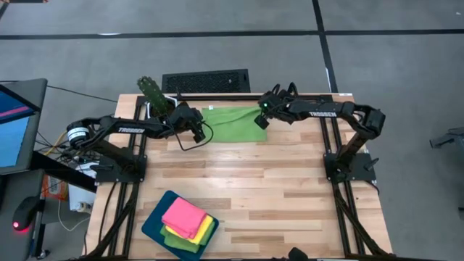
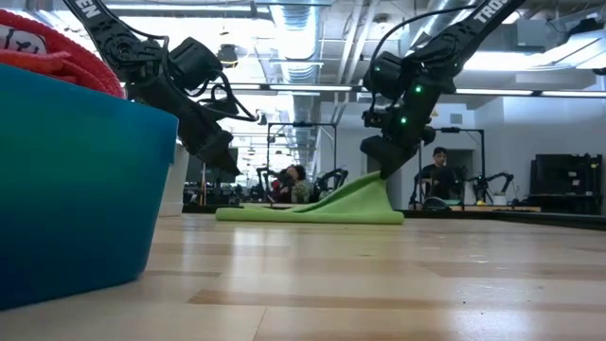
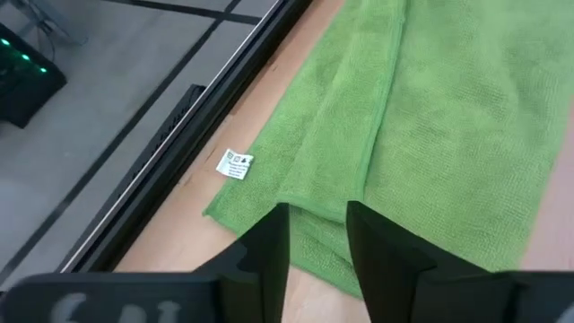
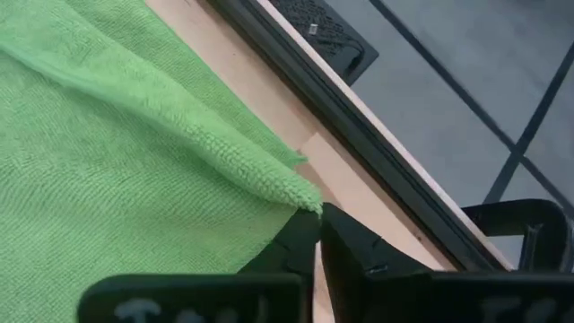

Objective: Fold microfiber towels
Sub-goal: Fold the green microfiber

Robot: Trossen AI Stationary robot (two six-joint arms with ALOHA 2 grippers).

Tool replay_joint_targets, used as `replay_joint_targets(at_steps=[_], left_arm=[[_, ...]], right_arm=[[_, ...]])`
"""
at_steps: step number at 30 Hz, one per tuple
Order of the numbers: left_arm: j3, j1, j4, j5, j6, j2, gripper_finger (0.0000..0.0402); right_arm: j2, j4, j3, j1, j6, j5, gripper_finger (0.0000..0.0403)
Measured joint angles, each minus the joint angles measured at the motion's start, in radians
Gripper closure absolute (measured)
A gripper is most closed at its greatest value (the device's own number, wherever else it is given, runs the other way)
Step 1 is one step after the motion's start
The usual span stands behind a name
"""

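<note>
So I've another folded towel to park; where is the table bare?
Bare wood fills the middle, between the green towel at the far edge and the teal tray of folded towels, and the near right corner. The far edge is crowded: both claws are at that towel.

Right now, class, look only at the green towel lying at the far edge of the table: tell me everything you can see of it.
The green towel is a lime, fuzzy microfiber cloth with a small white care tag at one hem. It lies mostly flat on the wooden table near the far edge, folded over with layered edges. One corner is lifted into a peak, pinched by the right pincer. The left pincer stands slightly apart just above the opposite end, gripping nothing.
</note>
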Motion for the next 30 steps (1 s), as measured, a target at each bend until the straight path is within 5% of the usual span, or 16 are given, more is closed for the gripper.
replay_joint_targets(at_steps=[4, 8, 13, 21, 30], left_arm=[[0.0, 0.001, -0.004, 0.065, 0.015, 0.0, 0.0283], [-0.001, 0.0, -0.026, 0.239, 0.177, 0.0, 0.0281], [-0.001, 0.001, -0.009, 0.331, 0.346, 0.0, 0.028], [0.043, 0.001, -0.007, 0.319, 0.426, 0.053, 0.028], [0.32, -0.002, -0.268, 0.164, 0.317, 0.283, 0.028]], right_arm=[[0.0, 0.004, 0.0, -0.019, 0.0, -0.027, 0.0339], [0.0, 0.005, 0.0, -0.028, -0.003, -0.055, 0.03], [0.0, 0.007, 0.0, -0.037, -0.008, -0.107, 0.0247], [0.0, 0.023, 0.0, -0.036, -0.034, -0.11, 0.02], [-0.001, 0.018, 0.0, -0.036, -0.037, -0.11, 0.0204]])
